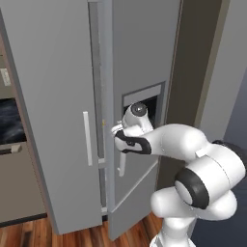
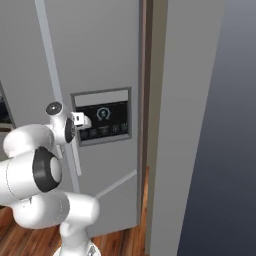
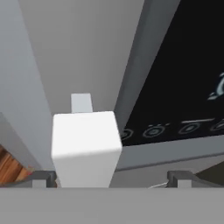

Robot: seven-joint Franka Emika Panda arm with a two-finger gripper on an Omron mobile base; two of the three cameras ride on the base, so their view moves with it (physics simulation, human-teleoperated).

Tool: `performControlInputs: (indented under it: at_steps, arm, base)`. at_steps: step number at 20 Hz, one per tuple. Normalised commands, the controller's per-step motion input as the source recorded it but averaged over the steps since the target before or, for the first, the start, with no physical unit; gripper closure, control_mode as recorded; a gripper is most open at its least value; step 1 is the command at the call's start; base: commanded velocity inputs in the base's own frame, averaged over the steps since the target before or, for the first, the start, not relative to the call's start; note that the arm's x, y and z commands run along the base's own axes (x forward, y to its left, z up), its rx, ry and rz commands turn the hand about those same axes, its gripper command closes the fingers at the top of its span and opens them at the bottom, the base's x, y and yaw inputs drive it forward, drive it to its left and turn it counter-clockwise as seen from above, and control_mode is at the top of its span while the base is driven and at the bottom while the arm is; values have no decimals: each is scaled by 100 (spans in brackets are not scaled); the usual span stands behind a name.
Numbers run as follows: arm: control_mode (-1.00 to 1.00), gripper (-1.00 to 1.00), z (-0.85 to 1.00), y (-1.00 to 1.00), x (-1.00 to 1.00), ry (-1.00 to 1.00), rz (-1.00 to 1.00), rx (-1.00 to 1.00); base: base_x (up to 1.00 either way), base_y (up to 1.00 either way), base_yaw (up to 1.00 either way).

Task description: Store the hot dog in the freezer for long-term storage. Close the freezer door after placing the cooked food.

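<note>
1. You face the side-by-side fridge; the plain grey door [image 1: 53, 111] with its own white handle [image 1: 87, 138] fills the left of the left base view.
2. The freezer door [image 1: 140, 53] stands slightly ajar: in the left base view its handle-side edge juts toward you, past the plain door, with a narrow dark gap between the two.
3. Through that gap you see only a sliver of the freezer [image 1: 97, 72], and just the ends of a couple of its shelves.
4. To the right of the freezer door there is a brown side panel [image 1: 193, 67], then a grey wall [image 2: 190, 125]. In the right base view a thin slot separates the door's hinge edge from that wall, so room on that side is tight.
5. The wooden floor [image 1: 29, 234] in front of the fridge is bare.
6. The dark dispenser panel [image 2: 104, 120] sits at mid-height on the freezer door, just right of the arm's wrist.
7. The hand [image 3: 111, 177] is up against the door's slim handle [image 3: 85, 146], just left of the panel. Its fingertips [image 3: 41, 178] stand apart with the white handle bar between them, near the left tip.
8. The hot dog cannot be located.
</note>
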Motion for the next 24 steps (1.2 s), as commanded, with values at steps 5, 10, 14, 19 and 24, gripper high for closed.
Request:
performControlInputs:
  at_steps: [5,10,14,19,24]
  arm:
    - [-100,-100,-6,18,35,-10,0,0]
    - [-100,-100,0,7,45,-5,-2,0]
    - [-100,-100,0,8,48,-1,-4,0]
    - [-100,-100,0,8,46,0,-7,0]
    - [-100,-100,0,5,41,0,-7,0]
  base:
    - [0,0,0]
    - [0,0,0]
    - [0,0,0]
    - [0,0,0]
    - [0,0,0]
